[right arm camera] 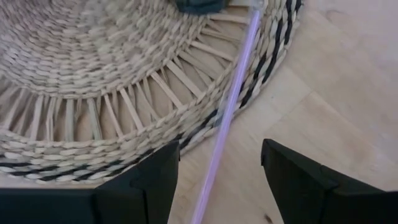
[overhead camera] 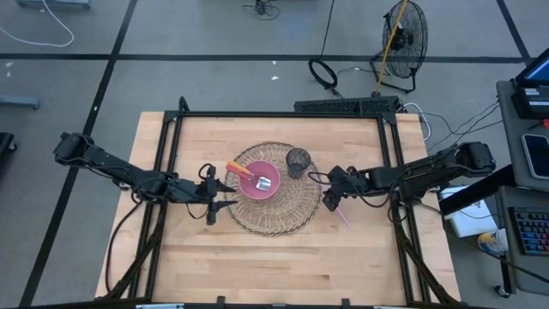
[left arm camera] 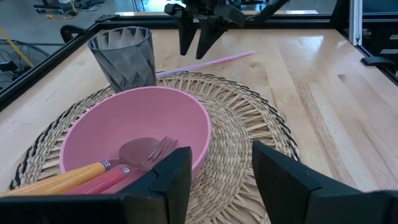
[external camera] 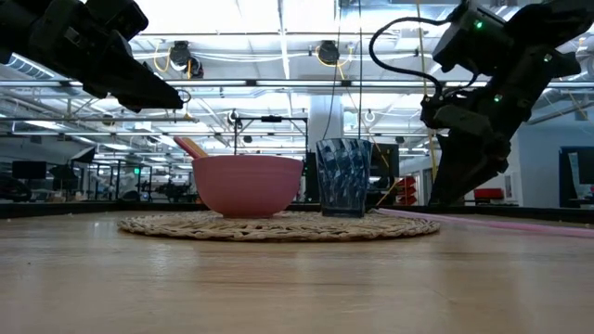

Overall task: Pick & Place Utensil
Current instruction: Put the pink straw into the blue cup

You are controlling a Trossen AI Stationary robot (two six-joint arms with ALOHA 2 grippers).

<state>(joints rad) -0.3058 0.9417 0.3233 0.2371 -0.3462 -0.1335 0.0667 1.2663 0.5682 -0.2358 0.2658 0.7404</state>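
I hold the right claw (right arm camera: 214,180) wide over the pink utensil (right arm camera: 231,106) by the mat (overhead camera: 273,202), lined up to straddle it. Left claw (left arm camera: 217,171) open, empty, nr the bowl (left arm camera: 134,121), out of the way.

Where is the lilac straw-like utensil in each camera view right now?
High view: lilac utensil lies on the table beneath the right gripper.
Low view: thin pink line at right.
Left wrist view: behind the dark cup.
Right wrist view: runs between the fingers.
Shared landmark: woven placemat.
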